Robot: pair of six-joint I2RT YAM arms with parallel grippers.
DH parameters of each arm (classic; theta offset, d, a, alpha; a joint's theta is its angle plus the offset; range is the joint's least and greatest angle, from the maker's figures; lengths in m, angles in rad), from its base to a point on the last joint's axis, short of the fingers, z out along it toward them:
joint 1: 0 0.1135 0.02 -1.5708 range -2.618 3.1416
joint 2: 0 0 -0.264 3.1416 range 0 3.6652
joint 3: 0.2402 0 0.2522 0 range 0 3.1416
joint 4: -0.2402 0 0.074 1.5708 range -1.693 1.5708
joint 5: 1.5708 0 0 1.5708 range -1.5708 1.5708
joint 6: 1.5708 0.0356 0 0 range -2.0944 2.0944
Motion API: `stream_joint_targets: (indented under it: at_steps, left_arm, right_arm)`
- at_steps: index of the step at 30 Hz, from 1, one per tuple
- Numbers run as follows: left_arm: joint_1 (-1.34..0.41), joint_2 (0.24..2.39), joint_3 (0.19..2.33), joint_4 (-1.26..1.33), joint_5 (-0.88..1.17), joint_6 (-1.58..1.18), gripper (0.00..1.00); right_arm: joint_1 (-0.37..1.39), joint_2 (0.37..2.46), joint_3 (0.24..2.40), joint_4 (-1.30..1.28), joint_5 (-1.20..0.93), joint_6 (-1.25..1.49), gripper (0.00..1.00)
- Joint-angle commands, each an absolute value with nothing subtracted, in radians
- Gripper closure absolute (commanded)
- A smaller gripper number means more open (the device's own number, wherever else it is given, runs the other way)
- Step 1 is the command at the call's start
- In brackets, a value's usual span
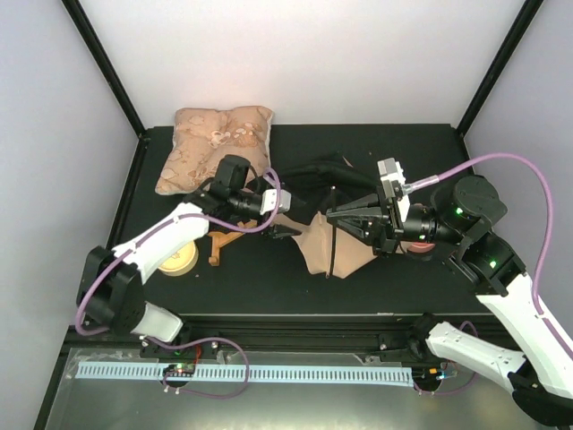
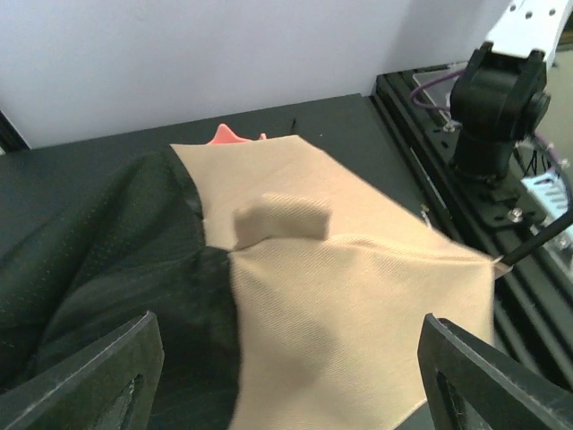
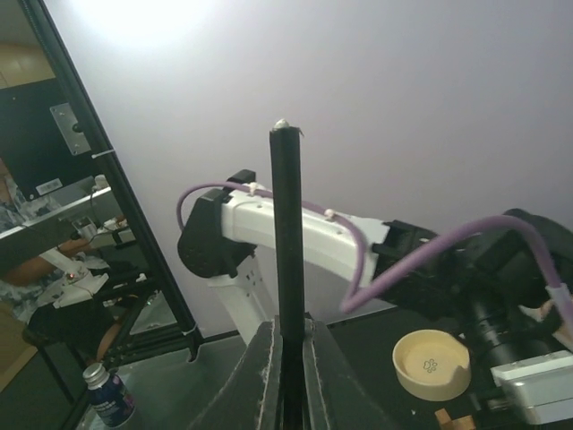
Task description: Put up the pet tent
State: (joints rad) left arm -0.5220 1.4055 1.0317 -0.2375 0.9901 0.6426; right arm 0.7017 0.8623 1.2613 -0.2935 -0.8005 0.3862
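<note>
The pet tent (image 1: pixel 333 235) lay collapsed in the middle of the worktop (image 1: pixel 430 170), with tan canvas toward the bottom of the top view and black lining toward the top. The right gripper (image 3: pixel 288 333) had its jaws closed on a thin black pole (image 3: pixel 286 224), which stood upright above them. The left gripper (image 2: pixel 288 327) hovered over the tan canvas with its jaws spread wide, holding nothing.

The pole looked slim and smooth and was held high above the worktop. A tug from the fabric could probably have made it swivel or slip in the jaws. With the canvas unheld, it might have slid along the worktop instead of rising. The two wrists were also close together at frame centre, so a careless swing risked a knock.

The right wrist view alone showed the pole's bare upper end and a cream bowl (image 3: pixel 431 363) at lower right, but no canvas. The left wrist view alone showed a small tan tab (image 2: pixel 282 219) standing up near the seam. Only the top view showed the cushion (image 1: pixel 215 148) at upper left, apart from the tent.
</note>
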Motion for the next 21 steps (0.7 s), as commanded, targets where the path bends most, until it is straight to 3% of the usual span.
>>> stream_joint_targets:
  at_steps: [1, 4, 7, 13, 21]
  left_arm:
    - [-0.479, 1.516, 1.157, -0.426, 1.157, 1.003, 0.20]
    - [-0.480, 1.618, 1.279, -0.564, 1.200, 1.102, 0.28]
    - [-0.485, 1.734, 1.457, -0.866, 1.264, 1.376, 0.37]
    - [-0.508, 1.990, 1.796, -1.503, 1.295, 1.923, 0.38]
    - [-0.532, 2.040, 1.826, -1.490, 1.352, 1.913, 0.39]
  right_arm:
    - [0.701, 0.858, 1.238, -0.350, -0.817, 0.397, 0.99]
    - [0.701, 0.858, 1.239, -0.348, -0.826, 0.401, 0.99]
    - [0.701, 0.858, 1.238, -0.346, -0.829, 0.405, 0.99]
    - [0.700, 0.853, 1.225, -0.325, -0.826, 0.417, 0.99]
    - [0.700, 0.852, 1.215, -0.324, -0.825, 0.422, 0.99]
